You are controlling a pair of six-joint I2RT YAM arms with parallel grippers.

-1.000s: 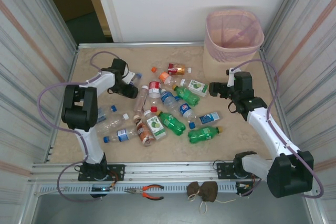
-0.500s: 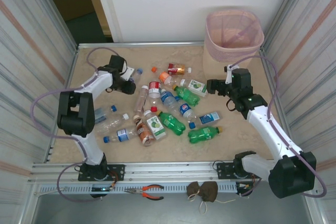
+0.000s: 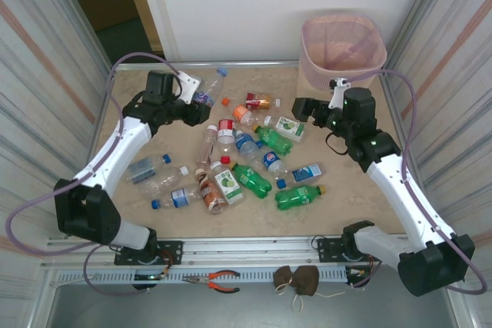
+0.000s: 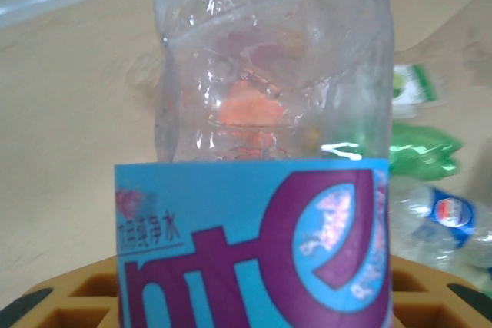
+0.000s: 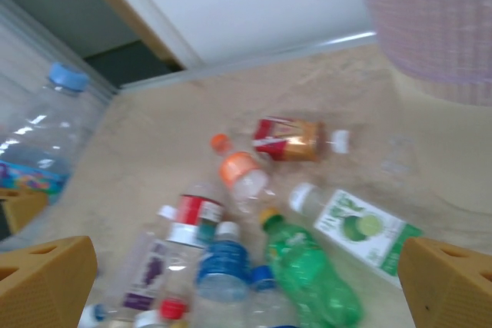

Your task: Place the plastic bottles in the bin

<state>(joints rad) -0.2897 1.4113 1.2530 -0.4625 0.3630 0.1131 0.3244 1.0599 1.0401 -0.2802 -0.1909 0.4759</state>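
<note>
Our left pincer (image 3: 194,107) is clamped on a clear bottle (image 3: 207,88) with a blue and purple label. It holds the bottle off the desk (image 3: 346,190) at the far left, cap end tilted up and away. Our right pincer (image 3: 301,110) stands wide open with nothing in it, over the far right of the other bottles (image 3: 250,160), which lie scattered mid-desk. The bin (image 3: 338,74) sits in the far right corner, well apart from the held bottle, so we judge the carry to be the risky part. The thin plastic may buckle and slide out of the grip, dropping back among the rest. The right pincer lies roughly between bottle and bin, so the arms could clash. A release short of the rim would bounce the bottle off the bin's wall.
</note>
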